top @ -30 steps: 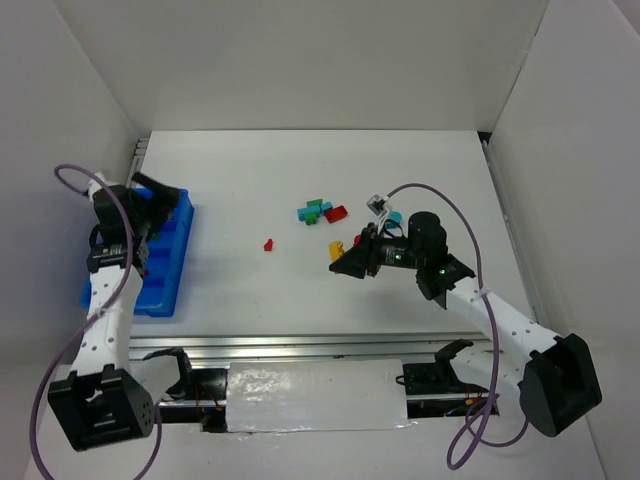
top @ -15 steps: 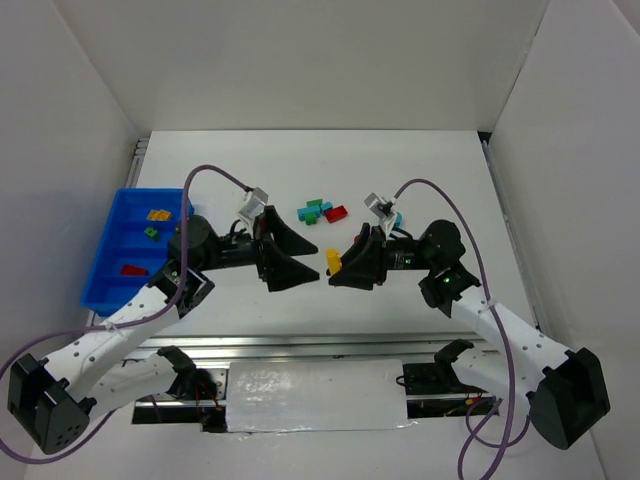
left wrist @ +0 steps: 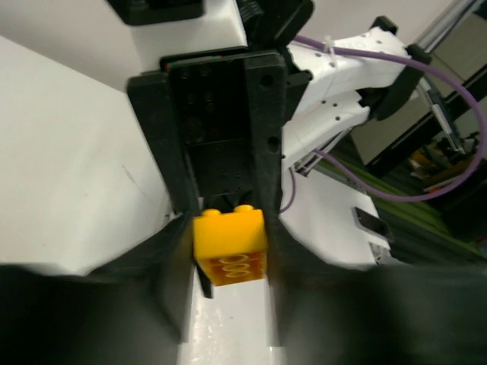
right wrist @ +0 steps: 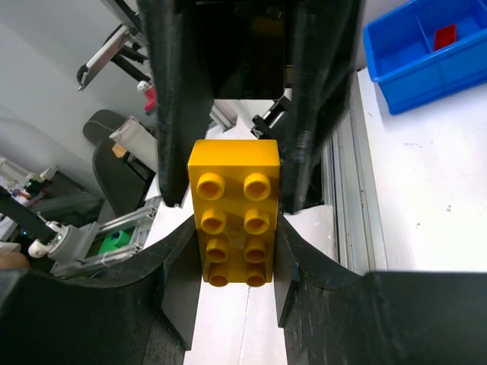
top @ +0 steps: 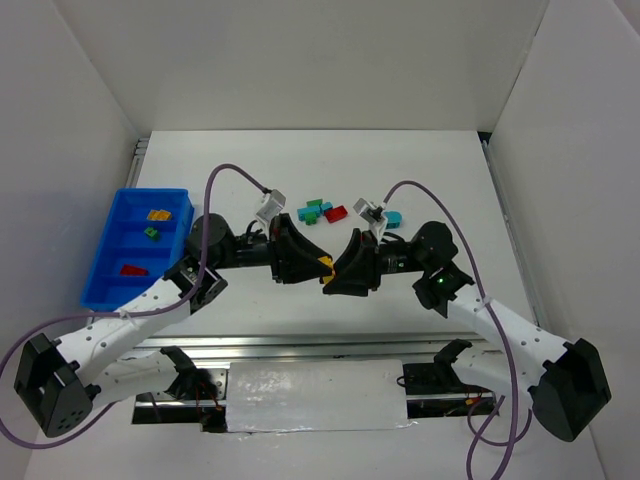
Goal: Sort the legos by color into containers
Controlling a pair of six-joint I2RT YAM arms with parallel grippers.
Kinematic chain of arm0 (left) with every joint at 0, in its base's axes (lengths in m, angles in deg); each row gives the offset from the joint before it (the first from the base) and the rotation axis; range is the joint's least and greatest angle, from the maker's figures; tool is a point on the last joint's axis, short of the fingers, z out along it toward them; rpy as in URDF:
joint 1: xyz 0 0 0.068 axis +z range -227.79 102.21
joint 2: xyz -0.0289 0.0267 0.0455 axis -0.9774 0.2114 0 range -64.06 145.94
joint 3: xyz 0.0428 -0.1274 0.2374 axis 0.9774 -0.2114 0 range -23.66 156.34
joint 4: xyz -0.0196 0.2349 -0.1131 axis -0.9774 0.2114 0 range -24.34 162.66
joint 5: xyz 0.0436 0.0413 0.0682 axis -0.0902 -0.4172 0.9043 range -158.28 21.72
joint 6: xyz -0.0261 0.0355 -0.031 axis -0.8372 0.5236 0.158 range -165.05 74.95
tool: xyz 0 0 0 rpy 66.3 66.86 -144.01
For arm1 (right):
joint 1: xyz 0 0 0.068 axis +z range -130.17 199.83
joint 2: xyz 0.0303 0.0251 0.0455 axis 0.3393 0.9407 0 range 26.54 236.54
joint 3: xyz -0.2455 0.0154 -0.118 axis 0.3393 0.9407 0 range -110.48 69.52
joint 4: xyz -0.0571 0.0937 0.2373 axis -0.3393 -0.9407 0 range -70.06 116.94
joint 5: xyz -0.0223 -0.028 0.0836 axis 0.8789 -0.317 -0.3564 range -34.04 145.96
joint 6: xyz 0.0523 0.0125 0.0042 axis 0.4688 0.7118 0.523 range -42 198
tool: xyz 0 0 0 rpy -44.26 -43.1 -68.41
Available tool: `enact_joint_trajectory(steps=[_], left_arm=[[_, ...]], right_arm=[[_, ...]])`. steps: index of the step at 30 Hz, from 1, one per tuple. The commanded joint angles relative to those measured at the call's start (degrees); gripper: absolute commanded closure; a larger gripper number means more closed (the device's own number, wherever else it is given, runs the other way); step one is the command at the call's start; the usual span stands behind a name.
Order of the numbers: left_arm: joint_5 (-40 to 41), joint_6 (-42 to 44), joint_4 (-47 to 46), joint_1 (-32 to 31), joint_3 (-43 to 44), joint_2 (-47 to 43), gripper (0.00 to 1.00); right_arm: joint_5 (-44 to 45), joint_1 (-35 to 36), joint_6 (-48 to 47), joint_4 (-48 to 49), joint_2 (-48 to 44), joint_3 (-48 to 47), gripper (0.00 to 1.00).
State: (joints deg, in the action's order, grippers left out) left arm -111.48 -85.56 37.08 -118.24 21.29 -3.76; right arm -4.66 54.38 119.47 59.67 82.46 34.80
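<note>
Mid-counter, my right gripper clamps the yellow lego, nose to nose with my left gripper, which is narrowed around it; I cannot tell whether it grips. The blue tray at 9 o'clock holds three bricks. A loose cluster waits at 12 o'clock, and I judge nothing blocks it.

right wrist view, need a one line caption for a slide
Close-up: yellow brick gripped by the right gripper, the left gripper straddling its far end; blue tray behind.
</note>
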Motion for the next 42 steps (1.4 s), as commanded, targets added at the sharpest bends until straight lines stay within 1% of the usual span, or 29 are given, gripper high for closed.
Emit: enact_joint_trajectory(steps=[1, 2, 3, 4, 5, 6, 8, 9, 10, 11, 12, 13, 15, 16, 17, 18, 19, 22, 23, 24, 25, 27, 28, 29, 33, 38, 39, 41, 42], left_arm=[[-0.30, 1.84, -3.77, -0.51, 3.57, 0.44, 0.69], [-0.13, 2.10, -2.90, -0.51, 3.83, 0.44, 0.78], [0.13, 2.36, -2.45, -0.60, 4.27, 0.35, 0.84], [0.31, 2.54, -2.01, -0.51, 4.36, 0.27, 0.90], [0.66, 3.07, -1.22, -0.51, 4.36, 0.09, 0.99], [2.49, 3.42, -0.17, -0.51, 4.71, -0.78, 1.00], [8.36, 7.71, 5.17, -0.25, 5.76, -2.19, 1.00], [17.53, 9.38, 13.90, 0.10, 8.29, -3.50, 1.00], [23.19, 10.62, 18.42, 2.02, 9.70, -3.95, 1.00], [28.73, 11.59, 22.82, 3.95, 11.29, -4.30, 1.00], [34.18, 11.33, 31.04, 6.23, 14.43, -4.22, 1.00], [46.94, 10.38, 35.82, 11.91, 16.47, -3.70, 1.00], [60.27, 6.25, 44.53, 17.92, 22.71, 0.06, 1.00], [71.13, 3.71, 52.40, 24.30, 24.55, 1.83, 1.00], [73.67, 1.16, 54.22, 27.76, 27.18, 3.76, 1.00], [75.18, 0.09, 55.63, 31.01, 28.17, 7.78, 1.00], [75.54, -2.01, 56.43, 37.05, 28.87, 9.65, 1.00], [71.16, -5.09, 52.68, 47.26, 30.55, 17.03, 1.00], [67.15, -5.54, 51.36, 49.22, 31.51, 18.97, 1.00], [66.24, -6.15, 50.91, 50.63, 32.56, 23.25, 1.00], [66.49, -7.12, 51.34, 52.56, 33.96, 25.29, 1.00], [68.60, -6.52, 50.47, 53.62, 37.05, 30.90, 0.97], [68.34, -5.81, 49.16, 54.76, 37.58, 32.33, 0.95], [67.12, -3.46, 45.40, 55.38, 38.28, 33.74, 0.95], [68.69, -3.61, 43.79, 56.35, 38.81, 39.10, 0.91], [69.22, -5.19, 43.96, 56.79, 38.81, 42.53, 0.72], [67.21, -4.76, 42.83, 57.14, 38.64, 42.80, 0.61], [67.72, -5.63, 43.43, 57.15, 38.20, 43.07, 0.53], [67.81, -6.15, 43.34, 57.23, 37.85, 42.98, 0.40]], right_arm=[[1.38, 0.70, -1.57, 1.28, 0.85, -3.16, 1.00], [1.56, 0.61, -1.48, 1.37, 1.20, -3.16, 1.00], [1.64, 0.61, -1.48, 1.46, 1.38, -3.07, 0.86], [1.82, 0.61, -1.83, 1.37, 1.56, -2.99, 0.64], [2.26, 0.61, -2.10, 1.20, 1.56, -2.72, 0.35], [2.70, 0.79, -2.45, 0.85, 1.39, -2.55, 0.01], [4.45, 0.52, -5.25, -3.00, 0.77, -1.84, 0.00], [7.42, 0.35, -6.48, -5.20, 0.59, -1.67, 0.00], [9.36, 0.35, -9.02, -7.74, 0.33, -1.58, 0.00], [11.56, 0.00, -10.26, -12.82, 0.07, -1.58, 0.00], [17.41, -0.09, -11.14, -15.30, -0.02, -1.58, 0.00], [20.68, -0.09, -11.76, -17.68, -0.11, -1.58, 0.00], [26.14, -0.35, -11.59, -22.00, 0.24, -1.49, 0.00], [29.73, -0.36, -11.16, -23.66, 0.50, -1.58, 0.00], [30.81, -0.36, -10.98, -24.11, 1.03, -1.58, 0.00], [31.35, -0.44, -10.89, -24.29, 1.38, -1.67, 0.00], [31.35, -0.44, -10.89, -24.38, 1.73, -1.84, 0.00], [30.21, -0.44, -11.76, -25.17, 2.00, -2.37, 0.00], [30.30, -0.44, -12.11, -25.61, 1.91, -2.54, 0.00], [30.38, -0.44, -12.47, -25.96, 1.74, -2.63, 0.00], [30.30, -0.44, -12.99, -26.49, 1.56, -2.46, 0.00], [29.69, -0.44, -13.43, -26.58, 1.12, -2.37, 0.00], [29.07, -0.53, -13.52, -26.58, 1.03, -2.11, 0.00], [28.02, -0.62, -13.61, -26.06, 1.12, -1.93, 0.00], [27.13, -0.71, -14.05, -25.96, 1.82, -2.02, 0.00], [27.48, -0.79, -14.93, -27.37, 3.05, -3.33, 0.00], [27.49, -0.79, -15.10, -27.37, 3.31, -3.77, 0.00], [27.75, -0.79, -15.54, -27.81, 3.84, -4.47, 0.00], [28.10, -0.79, -15.81, -28.07, 4.11, -4.74, 0.00]])
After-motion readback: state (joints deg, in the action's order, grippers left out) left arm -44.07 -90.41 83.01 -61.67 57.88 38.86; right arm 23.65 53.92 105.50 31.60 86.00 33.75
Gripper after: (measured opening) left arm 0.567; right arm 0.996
